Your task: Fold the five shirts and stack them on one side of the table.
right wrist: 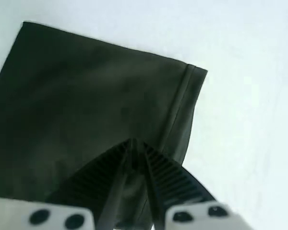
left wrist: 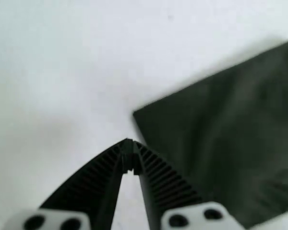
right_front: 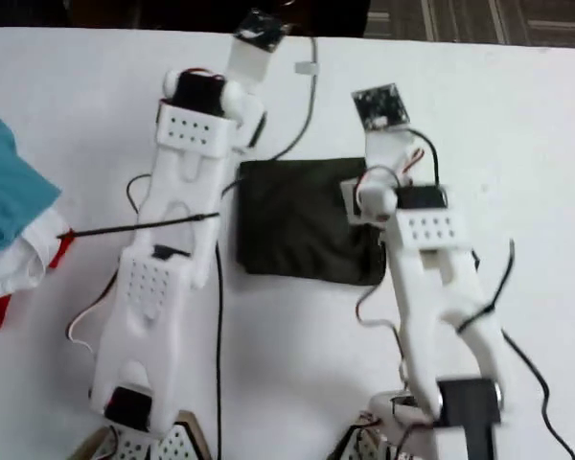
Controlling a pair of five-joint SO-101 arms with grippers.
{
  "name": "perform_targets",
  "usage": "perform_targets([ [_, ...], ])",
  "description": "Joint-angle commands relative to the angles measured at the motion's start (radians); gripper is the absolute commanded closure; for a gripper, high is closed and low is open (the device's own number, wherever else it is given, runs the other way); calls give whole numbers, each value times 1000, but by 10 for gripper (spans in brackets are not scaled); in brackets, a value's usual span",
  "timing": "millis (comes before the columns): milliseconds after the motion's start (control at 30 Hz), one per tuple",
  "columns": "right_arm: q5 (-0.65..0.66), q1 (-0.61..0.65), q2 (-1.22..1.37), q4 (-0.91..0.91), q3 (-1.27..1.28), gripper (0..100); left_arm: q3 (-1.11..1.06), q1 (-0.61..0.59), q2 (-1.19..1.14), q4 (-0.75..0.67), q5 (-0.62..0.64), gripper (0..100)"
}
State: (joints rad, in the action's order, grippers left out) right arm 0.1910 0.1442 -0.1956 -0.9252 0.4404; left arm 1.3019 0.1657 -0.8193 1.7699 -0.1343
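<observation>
Shirts lay on the bench point(right_front: 517, 115): we saw a folded dark shirt point(right_front: 302, 220) between the arms, a teal-white-red pile point(right_front: 10, 225) at the left edge. Left gripper point(left wrist: 129, 146), fingers point(left wrist: 156, 170) closed, hung beside the dark shirt's corner; right gripper point(right wrist: 133, 143), closed, above it.

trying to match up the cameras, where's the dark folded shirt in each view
High view: the dark folded shirt lies mid-table, between the two arms.
Left wrist view: the shirt lies beside that arm's shut jaws, one corner close to their tips.
Right wrist view: the shirt lies under that arm's shut jaws, its hemmed edge near the tips.
Shared landmark: the white table bordering the shirt.
</observation>
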Motion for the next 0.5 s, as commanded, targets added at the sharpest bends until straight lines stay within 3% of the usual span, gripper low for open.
perform_targets([
  [0, -25, -22, 140, -73, -207, 981, -237, 57, 241, 18, 41, 974],
  [133, -25, -24, 271, -140, -371, 981, -486, 89, 405, -15, 44, 973],
  [267, -25, -24, 366, -173, -485, 981, -742, 91, 537, -138, 44, 973],
  [467, -25, -24, 473, -170, -545, 981, -1208, 98, 733, -450, 46, 973],
])
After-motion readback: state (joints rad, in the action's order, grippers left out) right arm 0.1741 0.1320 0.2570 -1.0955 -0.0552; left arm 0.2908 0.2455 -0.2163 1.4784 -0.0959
